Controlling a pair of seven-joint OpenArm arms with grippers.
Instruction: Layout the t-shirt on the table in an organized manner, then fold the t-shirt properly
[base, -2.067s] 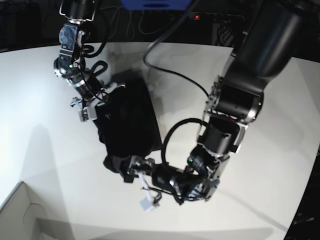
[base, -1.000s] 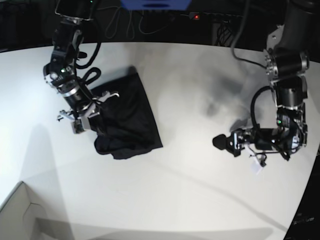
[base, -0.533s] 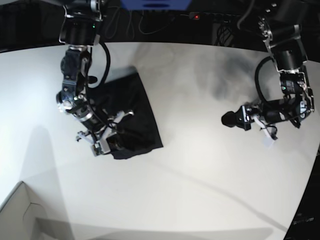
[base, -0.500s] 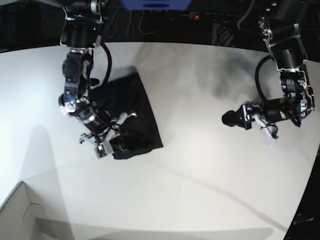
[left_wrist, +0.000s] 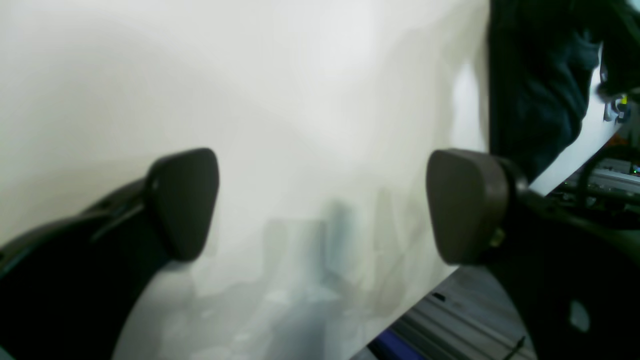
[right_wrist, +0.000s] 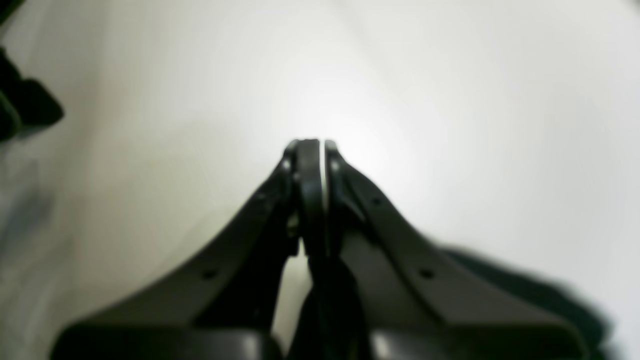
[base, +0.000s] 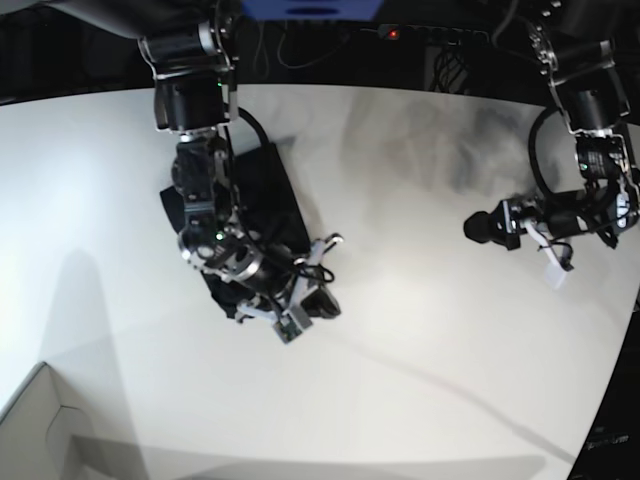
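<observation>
The black t-shirt (base: 272, 205) lies bunched on the white table (base: 420, 380), left of centre in the base view. My right gripper (base: 310, 302) is raised above the shirt's lower right corner. In the right wrist view this gripper (right_wrist: 312, 145) is shut, with nothing between its fingers, and the t-shirt (right_wrist: 545, 290) lies on the table below. My left gripper (base: 480, 228) hangs far off to the right, away from the shirt. Seen from the left wrist, that gripper (left_wrist: 325, 205) is wide open and empty over bare table (left_wrist: 280, 90), with the t-shirt (left_wrist: 535, 95) in the distance.
A white box corner (base: 40, 425) sits at the lower left of the base view. The table's far edge, with dark cables behind it, runs along the top (base: 330, 85). In the left wrist view the table edge (left_wrist: 430, 295) lies close to the right finger.
My right gripper has swept from the shirt's lower left across to its lower right, staying shut, but the cloth has not shifted with it. The left arm has drawn far off to the right and slightly down.
</observation>
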